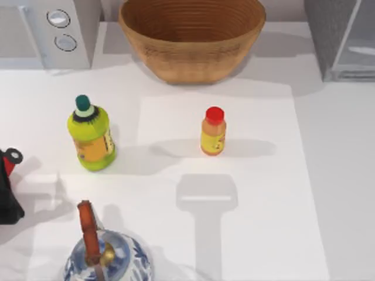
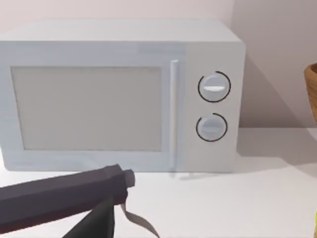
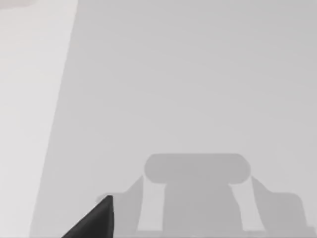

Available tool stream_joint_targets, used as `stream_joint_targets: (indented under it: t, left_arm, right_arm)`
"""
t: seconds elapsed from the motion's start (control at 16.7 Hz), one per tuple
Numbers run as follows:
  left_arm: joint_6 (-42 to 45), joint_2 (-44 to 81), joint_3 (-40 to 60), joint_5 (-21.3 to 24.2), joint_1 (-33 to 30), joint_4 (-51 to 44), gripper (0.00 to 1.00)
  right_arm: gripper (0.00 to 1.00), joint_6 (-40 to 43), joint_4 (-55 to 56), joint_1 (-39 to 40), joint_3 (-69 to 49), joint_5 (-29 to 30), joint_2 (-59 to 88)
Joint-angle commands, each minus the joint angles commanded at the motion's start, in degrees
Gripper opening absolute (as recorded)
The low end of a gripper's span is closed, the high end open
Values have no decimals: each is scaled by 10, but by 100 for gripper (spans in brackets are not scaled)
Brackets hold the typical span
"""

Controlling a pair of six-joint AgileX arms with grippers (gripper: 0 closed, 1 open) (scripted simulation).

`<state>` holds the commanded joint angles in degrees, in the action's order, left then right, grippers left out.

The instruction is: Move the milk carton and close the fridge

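The milk carton is out of view. The fridge (image 1: 335,36) stands at the table's back right corner, with a dark-grey speckled side and a pale panel beside it. My left arm (image 1: 8,190), black with a red object beside it, sits at the table's left edge. In the left wrist view one dark finger (image 2: 69,197) lies in front of the light-grey box. In the right wrist view a dark fingertip (image 3: 98,222) hangs above bare pale table, over the arm's own shadow.
A wicker basket (image 1: 192,36) stands at the back middle and a light-grey box with two dials (image 1: 58,28) at the back left. On the table are a yellow-green bottle (image 1: 91,137), an orange-yellow red-capped bottle (image 1: 213,132) and a blue-and-white teapot (image 1: 106,259).
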<state>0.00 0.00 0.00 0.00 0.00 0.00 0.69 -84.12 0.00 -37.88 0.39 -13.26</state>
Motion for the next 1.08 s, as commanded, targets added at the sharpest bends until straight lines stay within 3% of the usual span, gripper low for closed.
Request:
stream_joint_targets:
  t: [0.24,0.48,1.08]
  left_arm:
    - [0,0,0,0,0,0,100]
    - [0,0,0,0,0,0,100]
    - [0,0,0,0,0,0,100]
  right_arm:
    - [100,36,-3,-35,-25,-25,34]
    - [100,167,-14,-163,-100,-103,161]
    - [100,781,-25,-704,-300,-389,785]
